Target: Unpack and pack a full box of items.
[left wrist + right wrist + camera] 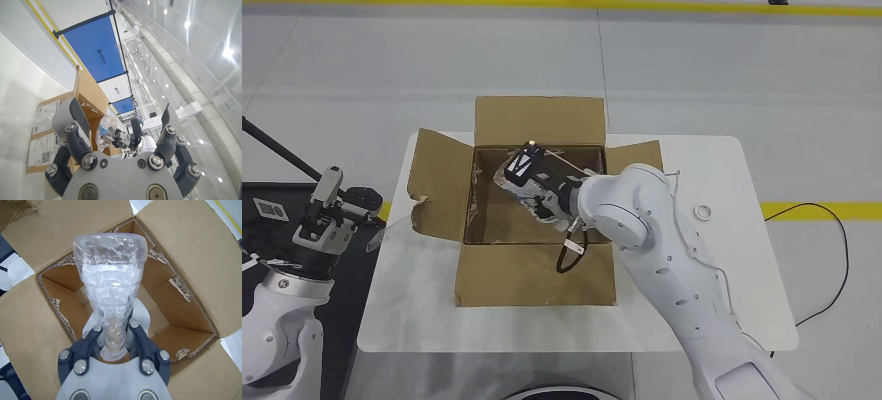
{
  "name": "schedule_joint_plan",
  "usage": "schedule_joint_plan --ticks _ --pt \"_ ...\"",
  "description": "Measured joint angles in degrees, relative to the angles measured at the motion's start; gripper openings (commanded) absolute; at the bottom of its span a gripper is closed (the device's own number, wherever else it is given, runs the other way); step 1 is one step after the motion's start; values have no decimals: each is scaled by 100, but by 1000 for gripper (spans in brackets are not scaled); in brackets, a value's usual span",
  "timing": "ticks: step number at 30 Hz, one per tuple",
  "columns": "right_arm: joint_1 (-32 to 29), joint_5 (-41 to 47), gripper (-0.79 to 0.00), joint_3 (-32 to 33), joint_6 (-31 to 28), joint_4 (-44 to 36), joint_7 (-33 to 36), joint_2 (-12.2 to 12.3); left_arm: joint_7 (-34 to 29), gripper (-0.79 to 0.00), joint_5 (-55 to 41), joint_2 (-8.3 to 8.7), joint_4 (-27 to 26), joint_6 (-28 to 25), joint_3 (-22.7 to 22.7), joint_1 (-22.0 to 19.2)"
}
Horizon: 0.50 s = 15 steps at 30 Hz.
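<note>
My right jaws are pinching a clear plastic bottle (111,275) by its narrow end. The rest of it reaches out beyond the jaw tips, with the wide end farthest from them. Past that wide end, straight ahead of the jaws, I see the brown floor of the cardboard box (189,313), so the bottle hangs over the open box. All four flaps are folded outward around the jaws, and the rim shows torn, ragged paper in several places. The box sits on the white surface (722,200).

My left jaws are spread wide with nothing between them. They sit off the edge of the surface, well apart from the box; the box's labelled side wall and the held bottle both lie ahead of them. A small white ring (704,212) lies on the surface on the far side of the box from the left jaws.
</note>
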Motion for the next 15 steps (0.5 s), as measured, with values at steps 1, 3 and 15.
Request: schedule_joint_plan --ticks 1,3,15 --pt "0 0 -785 0 0 0 0 0 -22 0 77 2 6 -45 3 17" --pt "-15 -2 -785 0 3 -6 -19 1 36 0 360 2 41 -248 -3 68" --pt "-668 25 -785 387 -117 -965 -674 165 798 0 3063 -24 803 -2125 467 124"
